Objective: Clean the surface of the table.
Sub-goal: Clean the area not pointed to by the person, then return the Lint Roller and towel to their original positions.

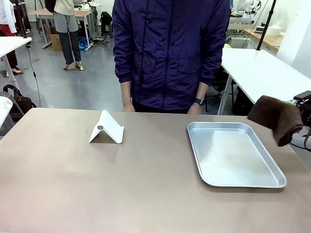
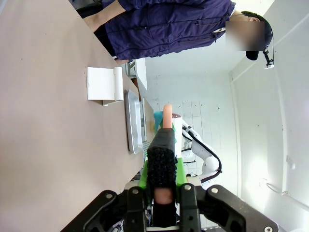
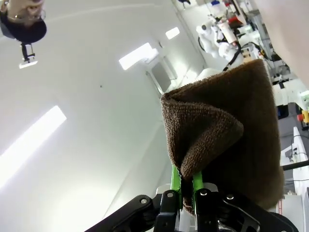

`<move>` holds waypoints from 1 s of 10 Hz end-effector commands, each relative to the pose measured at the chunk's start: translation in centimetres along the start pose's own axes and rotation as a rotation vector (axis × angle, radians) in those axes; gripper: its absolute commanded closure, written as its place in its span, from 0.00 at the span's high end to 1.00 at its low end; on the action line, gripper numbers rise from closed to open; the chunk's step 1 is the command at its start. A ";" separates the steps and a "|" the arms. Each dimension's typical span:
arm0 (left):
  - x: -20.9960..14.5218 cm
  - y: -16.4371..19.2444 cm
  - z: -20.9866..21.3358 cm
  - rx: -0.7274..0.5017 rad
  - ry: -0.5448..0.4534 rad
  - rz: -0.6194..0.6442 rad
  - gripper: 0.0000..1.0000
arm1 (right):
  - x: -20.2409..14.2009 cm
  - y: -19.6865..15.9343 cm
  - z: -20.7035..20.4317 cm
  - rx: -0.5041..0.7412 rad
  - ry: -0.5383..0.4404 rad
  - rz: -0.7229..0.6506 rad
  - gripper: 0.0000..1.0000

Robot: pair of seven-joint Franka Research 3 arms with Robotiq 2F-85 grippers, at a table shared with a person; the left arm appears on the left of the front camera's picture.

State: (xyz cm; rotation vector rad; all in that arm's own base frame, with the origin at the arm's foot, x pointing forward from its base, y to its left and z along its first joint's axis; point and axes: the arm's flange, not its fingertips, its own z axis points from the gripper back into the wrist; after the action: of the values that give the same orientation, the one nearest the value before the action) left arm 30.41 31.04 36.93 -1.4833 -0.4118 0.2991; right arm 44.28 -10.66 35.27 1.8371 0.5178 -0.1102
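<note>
Here, the right claw [image 3: 187,182] is clenched on a brown terry cloth [image 3: 222,121]. Its green pads pinch a bunched fold near the cloth's lower edge. The rest of the cloth stands thick and doubled over in front of the wrist camera, with ceiling lights behind it. From the front, the cloth hangs in the air at the right edge of the tabletop [image 1: 73,184], lifted off the surface and apart from the right rim of a silver metal tray [image 1: 233,155].

The left claw [image 2: 162,178] is clenched as well, gripping what looks like a brush [image 2: 161,162]. The brush has dark bristles and a pale peach handle that reaches out past the fingertips, and the green pads press on either side of it. Past the brush, the left wrist view shows the tabletop turned sideways, with the tray seen edge-on.

The tabletop is a wide taupe-brown surface that spreads across the whole near part of the front view. The tray lies flat on it, right of the middle. A white folded stand [image 1: 108,127] sits left of the middle, well apart from the tray. A person [image 1: 170,48] in a dark blue jacket stands at the far edge, both hands low by the tabletop's rim and a watch on one wrist.
</note>
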 end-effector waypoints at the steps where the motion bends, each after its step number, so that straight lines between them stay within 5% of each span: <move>1: -0.1 -0.5 0.3 -0.016 0.004 0.001 0.22 | -0.1 0.5 -0.7 -0.012 0.010 -0.014 0.10; 10: -0.1 -0.5 0.3 -0.016 0.004 0.001 0.22 | -0.1 0.5 -0.7 -0.012 0.010 -0.014 0.10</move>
State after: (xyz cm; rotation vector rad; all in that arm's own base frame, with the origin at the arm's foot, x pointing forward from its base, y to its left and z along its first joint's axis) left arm 30.41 31.04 36.93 -1.4833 -0.4118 0.2991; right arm 44.41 -10.09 35.38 1.8311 0.5283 -0.1001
